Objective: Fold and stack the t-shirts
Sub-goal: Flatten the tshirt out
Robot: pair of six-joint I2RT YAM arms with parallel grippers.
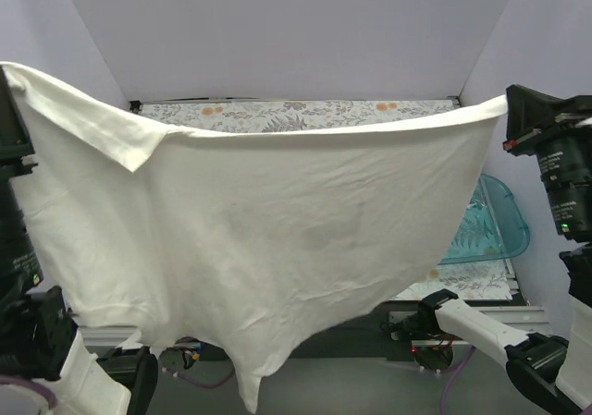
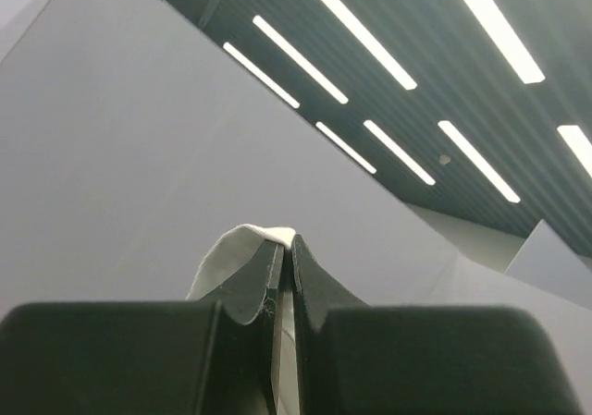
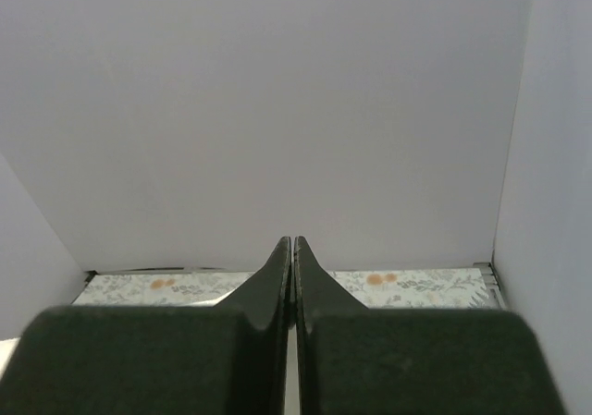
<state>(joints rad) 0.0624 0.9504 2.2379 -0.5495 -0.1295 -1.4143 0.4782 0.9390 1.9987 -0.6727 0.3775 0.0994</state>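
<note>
The white t-shirt [image 1: 268, 221] hangs spread wide in the air above the table, stretched between my two grippers. Its top edge runs from upper left to upper right, and a sleeve [image 1: 111, 128] flops over at the left. My left gripper [image 1: 6, 71] is shut on the shirt's top left corner. In the left wrist view white cloth [image 2: 231, 249] curls over the closed fingertips of that gripper [image 2: 289, 241]. My right gripper [image 1: 507, 108] is shut on the top right corner. In the right wrist view this gripper [image 3: 293, 241] shows jaws pressed together. The tan-beige t-shirt is hidden or out of view.
A floral-patterned table cover [image 1: 277, 115] shows behind the shirt, and in the right wrist view [image 3: 407, 286]. A translucent blue plastic tub [image 1: 495, 221] stands at the right edge. White walls enclose the back and both sides. The hanging shirt hides most of the table.
</note>
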